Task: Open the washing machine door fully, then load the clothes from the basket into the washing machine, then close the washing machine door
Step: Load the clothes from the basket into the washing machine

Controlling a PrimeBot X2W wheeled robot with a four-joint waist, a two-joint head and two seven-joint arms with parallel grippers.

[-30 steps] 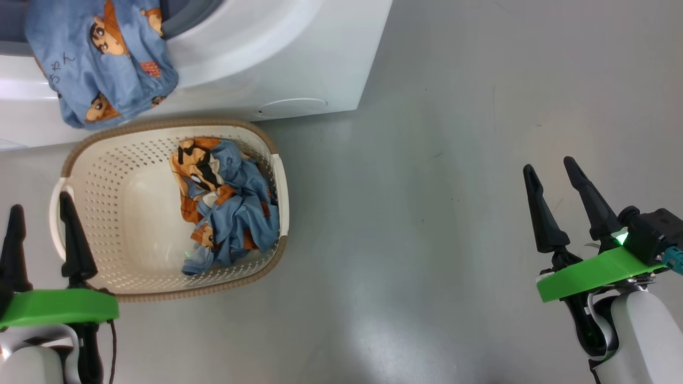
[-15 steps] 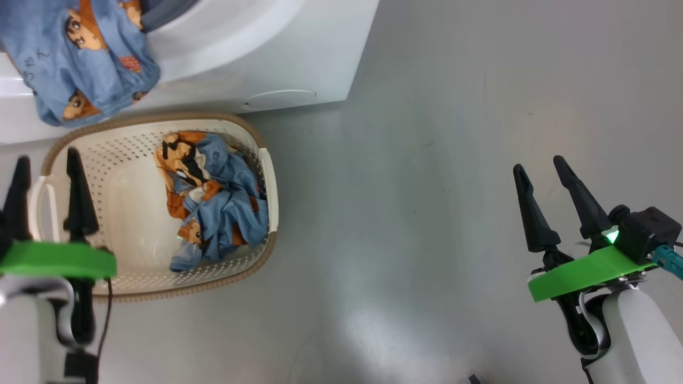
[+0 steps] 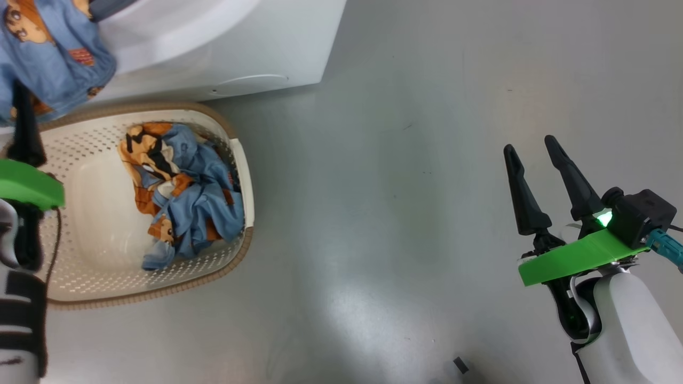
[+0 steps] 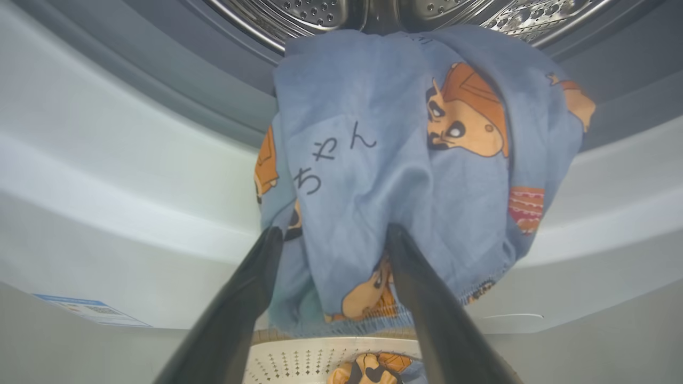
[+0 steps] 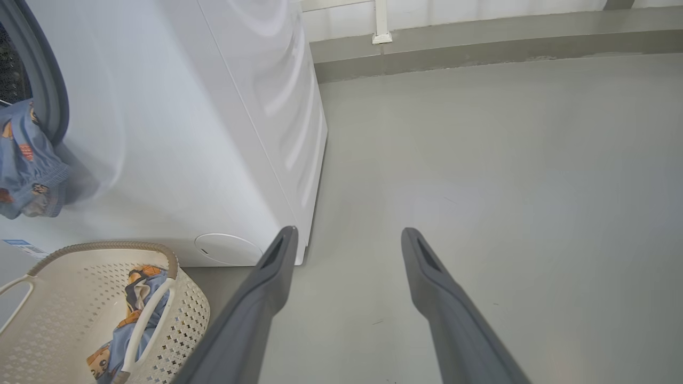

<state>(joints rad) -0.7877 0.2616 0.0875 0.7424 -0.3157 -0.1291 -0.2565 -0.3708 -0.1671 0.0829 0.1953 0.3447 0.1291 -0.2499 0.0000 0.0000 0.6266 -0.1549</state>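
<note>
**Blue cloth draped over the lip, and your left arm is closing on it**

**Head view.** Your camera is swinging right, so the whole scene is sliding left; don't read that as the things moving. What is really changing is the left gripper (image 3: 16, 106). It is moving from beside the basket (image 3: 243, 176) towards the hanging garment (image 3: 58, 69), which is draping out of the washing machine (image 3: 240, 48). The rest of the clothes (image 3: 181, 197) are lying bunched at the basket's right end. The right gripper (image 3: 531, 143) is hovering over the bare floor (image 3: 400, 213), well apart from everything, with its fingers spread and holding nothing.

**Left wrist view.** You are looking straight at that garment, which is spilling over the grey gasket (image 4: 160, 80) below the steel drum (image 4: 299, 10). The fingers are standing spread in front of its lower half. You cannot tell whether they are touching it yet. Loading is probably only half done: this piece needs pushing in, and the basket is not yet empty. The cloth is showing the hiragana "ちゃん" (image 4: 331, 160). The blue label (image 4: 90, 309) is too small to read.

**Right wrist view.** You are seeing the washer's white side, its round flap (image 5: 227, 248) and the basket below. The same label is illegible here too.
</note>
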